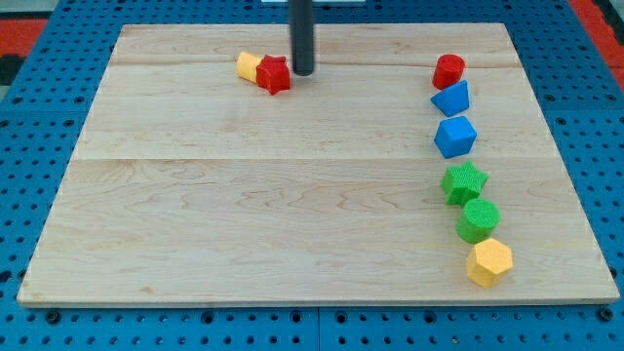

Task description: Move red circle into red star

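Pale wooden board [292, 195] on blue pegboard [39, 117]; no pincer, my tip [303, 73] beside red star [274, 75].

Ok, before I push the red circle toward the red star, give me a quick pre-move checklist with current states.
1. My tip placed behind the red circle: not ok; it sits just right of the red star, far left of the circle.
2. Straight path circle to star free of blocks: ok.
3. Circle free to slide: not ok; blue block touches its lower edge.
4. Star standing alone: not ok; yellow block touches its left side.
5. Circle's far right side reachable on the board: ok.
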Controlling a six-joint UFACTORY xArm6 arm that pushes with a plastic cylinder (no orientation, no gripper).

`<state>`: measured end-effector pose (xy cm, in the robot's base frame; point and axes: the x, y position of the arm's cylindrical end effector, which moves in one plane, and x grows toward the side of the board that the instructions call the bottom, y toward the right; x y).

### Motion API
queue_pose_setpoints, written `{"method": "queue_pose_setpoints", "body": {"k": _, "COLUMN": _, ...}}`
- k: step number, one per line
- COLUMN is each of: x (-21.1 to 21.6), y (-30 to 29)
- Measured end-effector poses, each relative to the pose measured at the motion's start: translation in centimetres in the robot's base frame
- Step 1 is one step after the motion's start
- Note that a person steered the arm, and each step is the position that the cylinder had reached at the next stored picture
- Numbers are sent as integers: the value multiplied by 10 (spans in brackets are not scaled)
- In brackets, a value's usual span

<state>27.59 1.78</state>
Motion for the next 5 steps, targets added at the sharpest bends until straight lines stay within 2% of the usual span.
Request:
{"method": "queue_pose_setpoints", "body": {"k": 1, "x": -38, "y": 95}}
{"method": "queue_pose_setpoints", "body": {"k": 2, "x": -49, "y": 178}}
{"method": "queue_pose_setpoints", "body": {"k": 3, "x": -28, "y": 234}}
{"method": "queue_pose_setpoints", "body": {"k": 4, "x": 17, "y": 227}}
{"method": "queue_pose_setpoints", "body": {"k": 5, "x": 26, "y": 151}}
